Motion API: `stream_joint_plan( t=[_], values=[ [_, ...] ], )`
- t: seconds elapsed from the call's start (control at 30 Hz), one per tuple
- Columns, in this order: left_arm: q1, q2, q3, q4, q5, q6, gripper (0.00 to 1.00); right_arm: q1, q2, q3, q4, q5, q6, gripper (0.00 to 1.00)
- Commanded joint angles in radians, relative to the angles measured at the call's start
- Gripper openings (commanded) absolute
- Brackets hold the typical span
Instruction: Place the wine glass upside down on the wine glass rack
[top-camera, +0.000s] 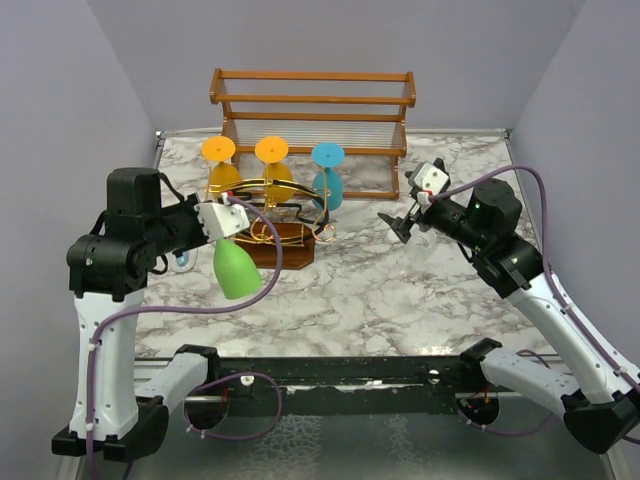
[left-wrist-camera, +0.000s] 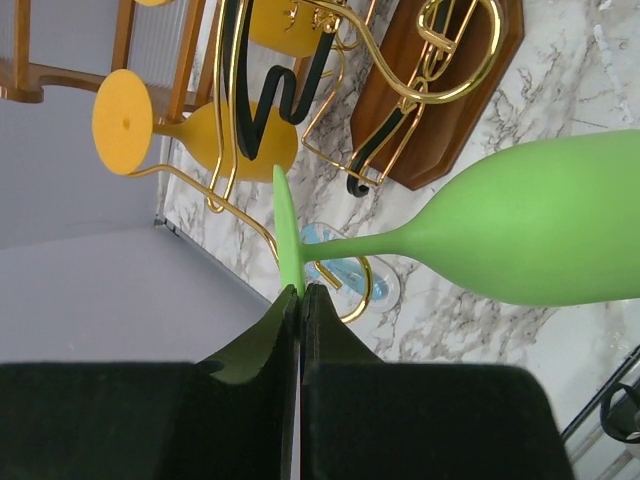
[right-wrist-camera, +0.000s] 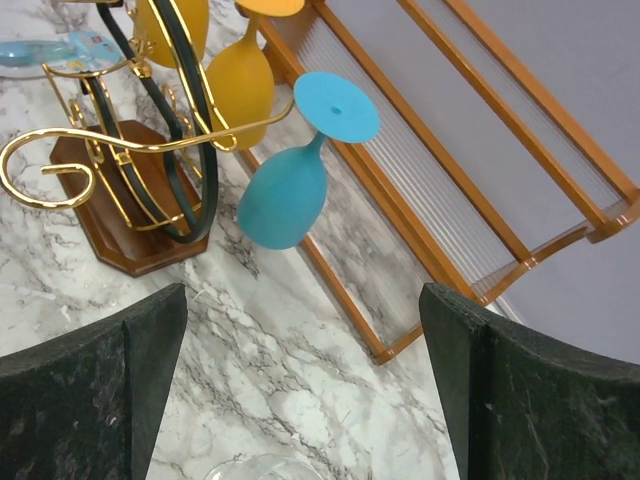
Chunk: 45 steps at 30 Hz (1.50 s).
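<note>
**Asker:** Progress on the hanging job?

**Me:** Partway, I judge. Start with the marble table (top-camera: 400, 300). The wooden shelf (top-camera: 312, 100) stands behind the wine glass rack (top-camera: 280, 245) and plays no part. The rack already carries two yellow glasses (top-camera: 272, 160) and a blue glass (top-camera: 328, 178), all foot up and bowl down.

**Asker:** And the one you're meant to place?

**Me:** The green wine glass (top-camera: 237, 270) hangs in front of the rack, towards its left side. It is near the wooden base but not on any wire, and it is already inverted. My left gripper (top-camera: 228, 215) has its jaws pressed together on the rim of the glass's foot, with the bowl dangling below.

**Asker:** Your other arm?

**Me:** My right gripper (top-camera: 405, 222) hovers to the right of the rack, jaws spread wide, nothing between them.

**Asker:** What remains?

**Me:** Picking up and turning over look done. I have yet to carry the foot to a free wire loop on the rack, slide the stem in, and let go. Which loop is free I cannot tell for certain.
</note>
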Motion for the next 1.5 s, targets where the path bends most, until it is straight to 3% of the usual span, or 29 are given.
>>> stream_joint_plan(
  t=[0.0,0.23,0.7,1.47],
  values=[
    [0.006,0.024,-0.025,0.098,-0.026,0.034,0.00,-0.006,0.012,-0.026,0.050,-0.080,0.042,1.00],
    [0.005,0.062,-0.033,0.153,-0.015,0.047,0.00,-0.007,0.025,-0.049,0.063,-0.092,0.048,1.00],
    [-0.004,0.078,-0.101,0.214,-0.186,0.050,0.00,-0.020,0.021,-0.063,0.063,-0.108,0.044,1.00],
    [-0.013,0.046,-0.060,0.086,-0.241,0.069,0.00,-0.043,0.014,-0.070,0.059,-0.131,0.039,1.00]
  ],
)
